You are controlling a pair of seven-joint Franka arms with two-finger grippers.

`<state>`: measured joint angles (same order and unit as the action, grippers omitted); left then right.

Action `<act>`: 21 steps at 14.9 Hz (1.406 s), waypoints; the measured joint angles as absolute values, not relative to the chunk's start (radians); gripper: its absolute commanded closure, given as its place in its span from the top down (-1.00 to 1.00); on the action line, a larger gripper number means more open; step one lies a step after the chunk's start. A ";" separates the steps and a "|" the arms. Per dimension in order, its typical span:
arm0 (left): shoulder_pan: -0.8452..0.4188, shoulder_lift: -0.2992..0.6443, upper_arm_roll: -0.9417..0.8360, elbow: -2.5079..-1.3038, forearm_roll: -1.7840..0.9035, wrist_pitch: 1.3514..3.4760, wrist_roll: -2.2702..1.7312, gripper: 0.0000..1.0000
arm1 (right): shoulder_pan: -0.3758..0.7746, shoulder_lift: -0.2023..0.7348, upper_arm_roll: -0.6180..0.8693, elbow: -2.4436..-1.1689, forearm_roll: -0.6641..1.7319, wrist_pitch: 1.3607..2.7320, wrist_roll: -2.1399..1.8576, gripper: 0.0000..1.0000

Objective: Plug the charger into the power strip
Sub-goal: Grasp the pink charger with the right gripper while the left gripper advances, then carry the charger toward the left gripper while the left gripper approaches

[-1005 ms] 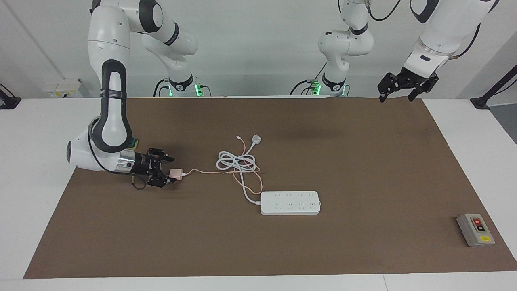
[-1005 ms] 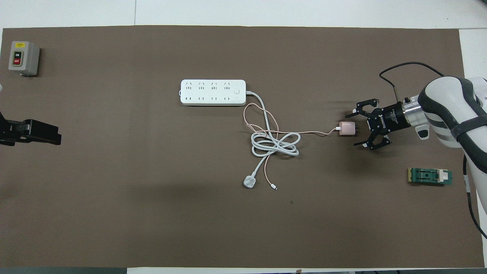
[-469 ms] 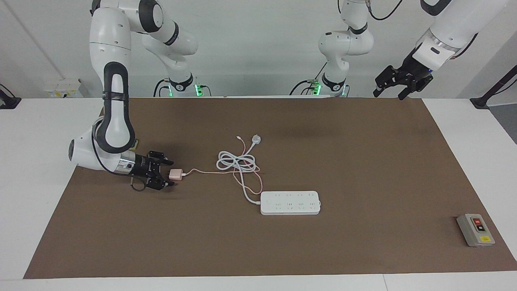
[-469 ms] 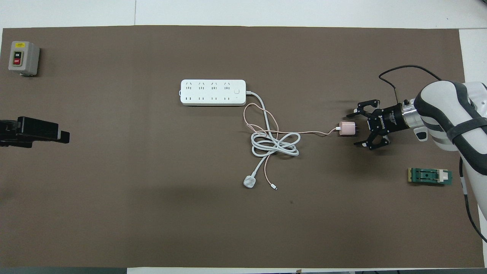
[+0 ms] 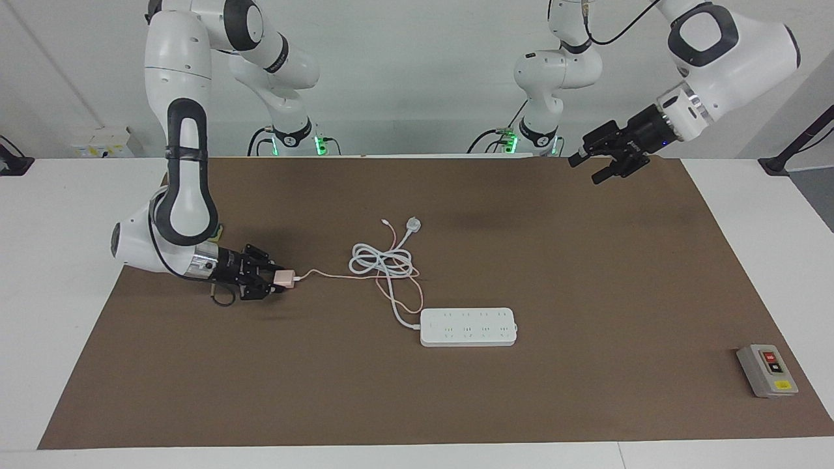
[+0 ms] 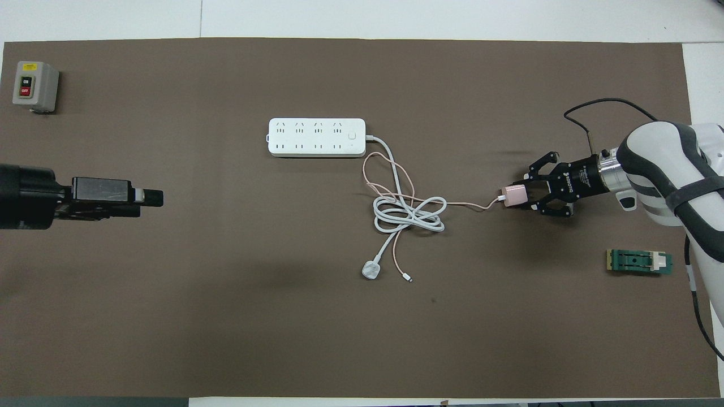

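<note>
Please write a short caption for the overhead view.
Right gripper closing on the charger; power strip lies unplugged, left gripper waits.

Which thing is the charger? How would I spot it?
Find the brown mat, then go toward the right arm's end. The right gripper is closing on the charger: a tiny pink cube trailing a thin pink cable, unlike the long white power strip.

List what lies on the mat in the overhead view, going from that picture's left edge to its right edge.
Grey switch box → left gripper, up over the mat → power strip → round white plug → charger, between the right gripper's closing fingers → green part.
</note>
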<state>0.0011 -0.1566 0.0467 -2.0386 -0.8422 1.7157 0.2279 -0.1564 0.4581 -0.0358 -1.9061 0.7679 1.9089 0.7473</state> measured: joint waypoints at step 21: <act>-0.241 0.265 0.017 -2.134 -1.693 1.740 0.826 1.00 | 0.158 0.406 -0.013 -1.621 0.833 1.900 1.232 -1.00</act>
<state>-0.2406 0.2646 0.0173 -2.1339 -1.6932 1.7400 0.8264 0.1581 0.4061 -0.0133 -1.6212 0.8332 1.8995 1.2315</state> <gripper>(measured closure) 0.000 0.533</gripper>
